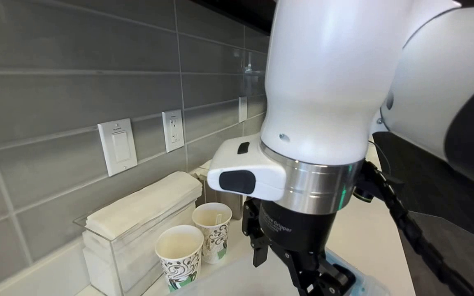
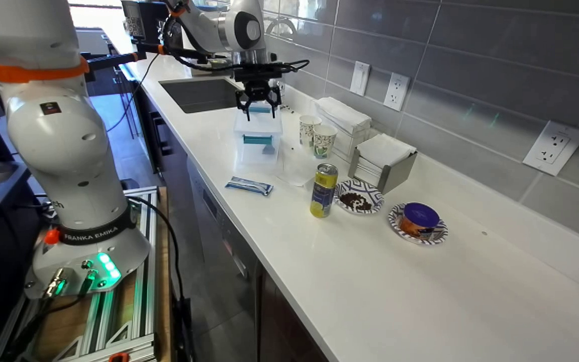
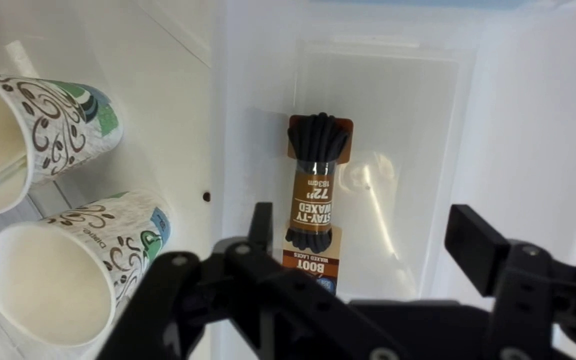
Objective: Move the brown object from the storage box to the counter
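The brown object is a pack of dark boot laces with a brown label (image 3: 313,200). It lies on the floor of the clear storage box (image 3: 393,95), toward the left in the wrist view. The box (image 2: 258,151) has teal handles and stands on the white counter (image 2: 380,281) in an exterior view. My gripper (image 3: 368,232) is open and empty above the box, also seen in an exterior view (image 2: 261,113). In the wrist view the laces appear between the fingers, nearer the left one. The pack's lower end is hidden behind the gripper.
Two paper cups (image 2: 323,141) and a napkin holder (image 2: 342,118) stand beside the box near the wall. A yellow can (image 2: 323,191), a wrapped bar (image 2: 249,186), a plate of brown bits (image 2: 360,196) and a purple-lidded tub (image 2: 420,216) are on the counter. A sink (image 2: 199,95) lies behind.
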